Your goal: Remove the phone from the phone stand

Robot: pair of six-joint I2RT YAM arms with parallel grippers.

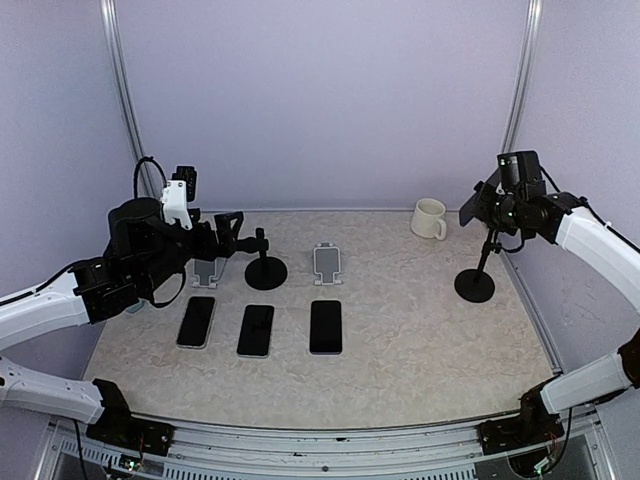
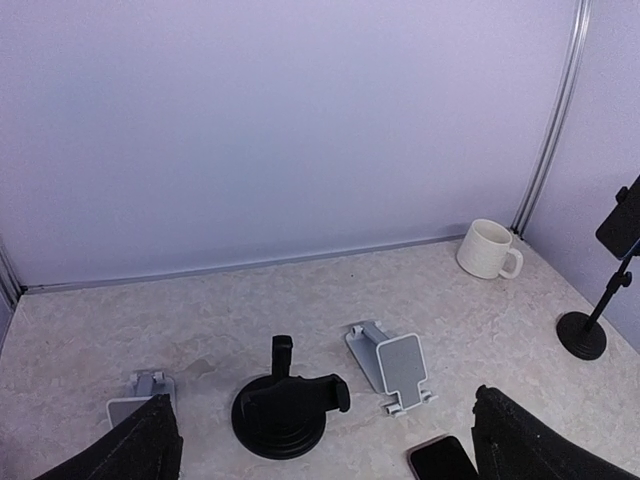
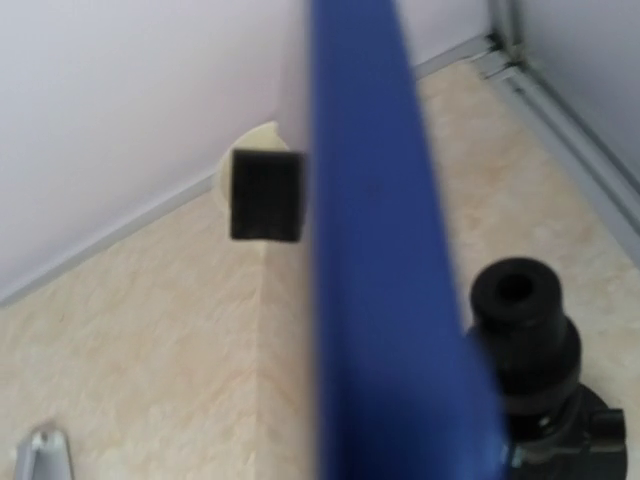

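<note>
The right gripper (image 1: 487, 203) pinches the blue phone (image 3: 380, 300) edge-on just above the tall black phone stand (image 1: 474, 286), whose socket head sits close beside the phone's lower edge. A sideways pull could snag that head and topple the stand toward the mug (image 1: 429, 218). The left gripper (image 1: 232, 228), well left of the stand, hangs spread.

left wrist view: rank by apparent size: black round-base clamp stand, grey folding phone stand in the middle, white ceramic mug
1. Black round-base clamp stand
2. Grey folding phone stand
3. White ceramic mug
The mug sits farthest back by the wall, so its small look is partly distance.
</note>
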